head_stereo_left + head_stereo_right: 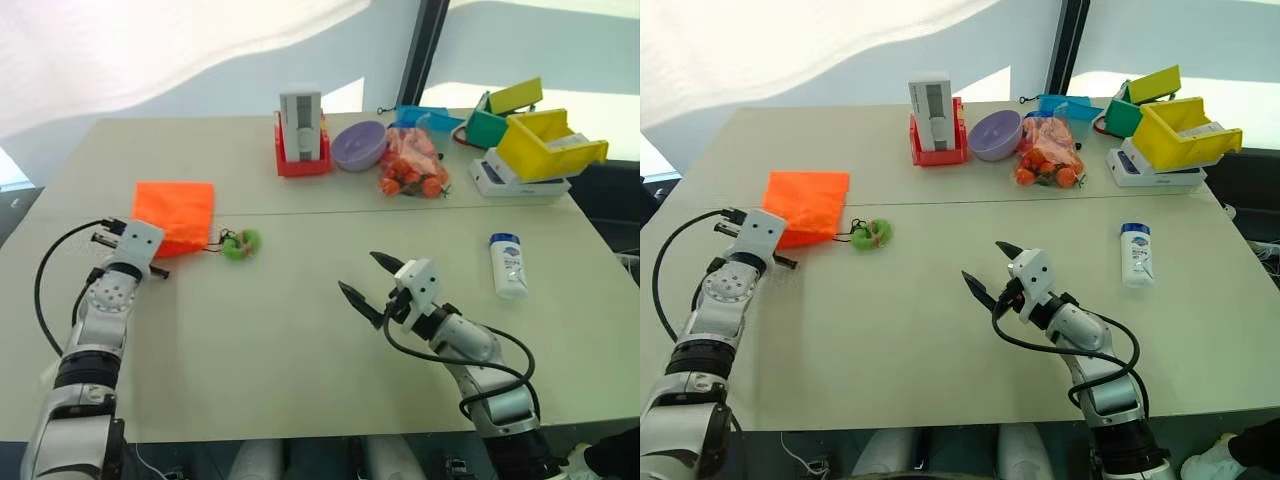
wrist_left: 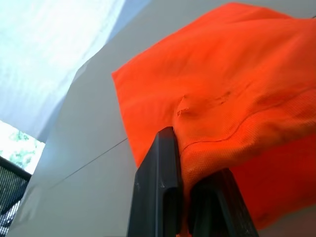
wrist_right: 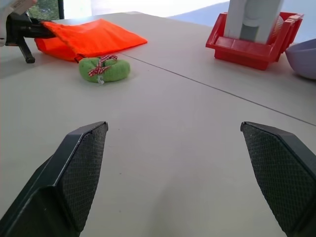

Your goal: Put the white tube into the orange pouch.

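The white tube (image 1: 508,265) lies flat on the table (image 1: 300,330) near its right edge, about midway between the front and back edges. Its long axis runs roughly front to back, with the blue cap pointing toward the back edge. Nothing touches it.

The orange pouch (image 1: 176,214) lies flat toward the left side of the table, well apart from the tube, its long side also running roughly front to back. A thin black cord runs from its front right corner to a fuzzy green ball (image 1: 240,243) resting just beside it on the table.

The left gripper (image 2: 185,197) reaches forward, about level with the tabletop, and its fingers are pinched together on the pouch's near edge; the wrist view shows the orange cloth caught between the two black fingers (image 2: 158,187). The left forearm stretches along the table's left side.

The right gripper (image 1: 365,280) hovers over the middle of the table's front half, pointing forward and to the left, roughly level. Its two fingers are spread wide with nothing between them, and it is well apart from the tube.

Along the back edge stand a grey-white box in a red holder (image 1: 301,135), a purple bowl (image 1: 359,146), a clear bag of orange-red items (image 1: 410,165) and, toward the right back corner, yellow and green bins (image 1: 540,135).
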`<state>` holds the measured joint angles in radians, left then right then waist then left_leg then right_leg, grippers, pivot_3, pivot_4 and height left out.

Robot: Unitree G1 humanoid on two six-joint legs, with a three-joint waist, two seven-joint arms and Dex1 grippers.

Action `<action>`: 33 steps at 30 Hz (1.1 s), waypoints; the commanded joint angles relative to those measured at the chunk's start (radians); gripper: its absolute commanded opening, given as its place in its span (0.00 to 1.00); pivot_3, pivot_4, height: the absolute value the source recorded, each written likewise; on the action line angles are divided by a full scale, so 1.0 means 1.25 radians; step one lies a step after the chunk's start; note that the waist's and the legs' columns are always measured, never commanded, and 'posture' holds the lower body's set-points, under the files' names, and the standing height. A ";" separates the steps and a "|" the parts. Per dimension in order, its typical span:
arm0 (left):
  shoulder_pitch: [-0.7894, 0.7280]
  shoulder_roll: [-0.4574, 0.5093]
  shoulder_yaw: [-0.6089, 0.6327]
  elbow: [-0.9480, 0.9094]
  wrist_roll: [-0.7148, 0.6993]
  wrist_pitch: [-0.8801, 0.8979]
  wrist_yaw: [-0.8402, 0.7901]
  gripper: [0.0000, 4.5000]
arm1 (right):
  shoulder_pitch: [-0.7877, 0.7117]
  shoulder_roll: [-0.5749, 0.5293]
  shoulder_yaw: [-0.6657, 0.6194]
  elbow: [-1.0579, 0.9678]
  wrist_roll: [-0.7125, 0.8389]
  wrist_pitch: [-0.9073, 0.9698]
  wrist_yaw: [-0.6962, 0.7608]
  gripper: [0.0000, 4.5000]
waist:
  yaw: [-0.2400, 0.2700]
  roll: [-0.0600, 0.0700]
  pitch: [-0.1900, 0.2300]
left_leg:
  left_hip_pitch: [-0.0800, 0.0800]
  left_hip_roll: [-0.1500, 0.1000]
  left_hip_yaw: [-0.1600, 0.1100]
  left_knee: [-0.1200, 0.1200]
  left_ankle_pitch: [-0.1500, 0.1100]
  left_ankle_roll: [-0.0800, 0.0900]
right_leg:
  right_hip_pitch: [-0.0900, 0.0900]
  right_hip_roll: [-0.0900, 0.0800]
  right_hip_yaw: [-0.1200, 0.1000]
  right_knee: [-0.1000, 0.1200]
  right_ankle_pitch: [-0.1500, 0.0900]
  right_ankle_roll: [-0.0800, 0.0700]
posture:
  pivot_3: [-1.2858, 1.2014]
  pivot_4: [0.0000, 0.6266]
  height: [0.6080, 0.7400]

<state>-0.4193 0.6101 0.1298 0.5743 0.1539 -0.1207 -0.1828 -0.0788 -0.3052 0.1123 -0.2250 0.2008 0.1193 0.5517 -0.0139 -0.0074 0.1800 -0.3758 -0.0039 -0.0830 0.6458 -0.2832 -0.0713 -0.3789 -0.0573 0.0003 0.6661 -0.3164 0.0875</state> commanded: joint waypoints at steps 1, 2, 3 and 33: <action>0.033 0.017 0.003 -0.123 -0.032 0.021 -0.061 0.01 | -0.005 0.004 -0.010 -0.016 0.006 -0.017 -0.003 1.00 | 0.000 0.000 0.000 | 0.000 0.000 0.000 0.000 0.000 0.000 | 0.000 0.000 0.000 0.000 0.000 0.000 | 0.52 0.24 1.00; 0.046 0.016 0.005 -0.163 -0.042 0.044 -0.078 0.01 | -0.007 0.003 -0.012 -0.015 0.007 -0.017 -0.002 1.00 | 0.000 0.000 0.000 | 0.000 0.000 0.000 0.000 0.000 0.000 | 0.000 0.000 0.000 0.000 0.000 0.000 | 0.52 0.24 1.00; 0.060 0.013 0.009 -0.204 -0.057 0.074 -0.098 0.01 | -0.009 0.002 -0.014 -0.014 0.007 -0.017 -0.002 1.00 | 0.000 0.000 0.000 | 0.000 0.000 0.000 0.000 0.000 0.000 | 0.000 0.000 0.000 0.000 0.000 0.000 | 0.52 0.24 1.00; 0.317 -0.005 0.005 -1.089 -0.496 0.786 -0.420 0.01 | 0.027 -0.160 -0.292 0.020 0.007 0.065 -0.073 1.00 | -0.003 0.001 0.000 | 0.001 0.001 0.001 0.000 0.000 0.000 | 0.001 0.001 0.003 0.000 0.000 -0.001 | 0.52 0.24 1.00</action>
<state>-0.0591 0.5714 0.0648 -0.7166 -0.4124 0.8600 -0.6555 -0.0514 -0.4938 -0.2121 -0.1547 0.2005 0.2110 0.4694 -0.0181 -0.0059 0.1804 -0.3746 -0.0025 -0.0821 0.6459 -0.2831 -0.0711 -0.3776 -0.0559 0.0041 0.6660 -0.3167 0.0868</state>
